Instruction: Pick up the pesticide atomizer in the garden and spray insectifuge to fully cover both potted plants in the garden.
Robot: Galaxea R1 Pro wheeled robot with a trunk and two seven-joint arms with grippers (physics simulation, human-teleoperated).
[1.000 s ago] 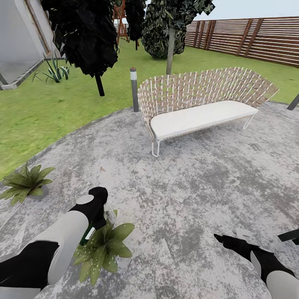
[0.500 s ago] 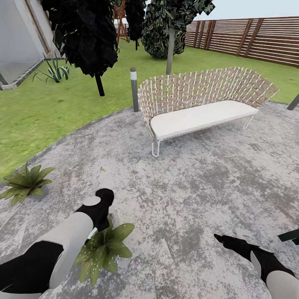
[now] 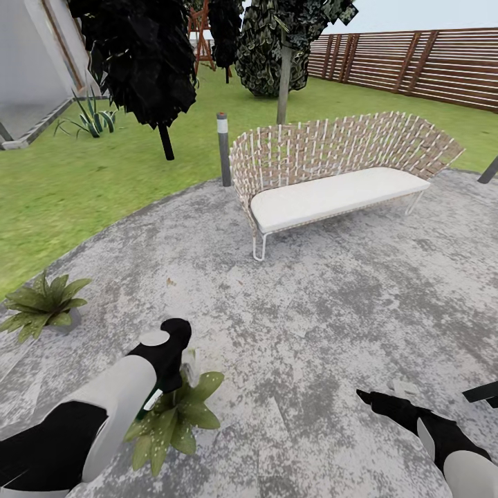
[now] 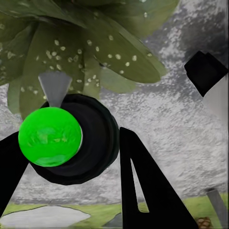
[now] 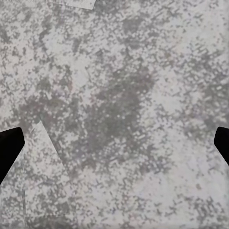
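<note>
Mottled grey-and-white paving [image 3: 332, 311] meets bright green grass [image 3: 83, 180]. A bench [image 3: 332, 173] with a brown-and-white woven back has a white cushion. At seven o'clock, a potted plant [image 3: 176, 415] has green leaves speckled white. The atomizer [image 4: 50, 136] is vivid green, with a black collar.

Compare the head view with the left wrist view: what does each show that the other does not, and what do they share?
Head view alone: the woven bench, the wooden fence, the second potted plant and the right gripper held low over the paving. Left wrist view alone: the sprayer's round green end between the fingers. Shared: the pesticide atomizer in the left gripper above the near potted plant.
</note>
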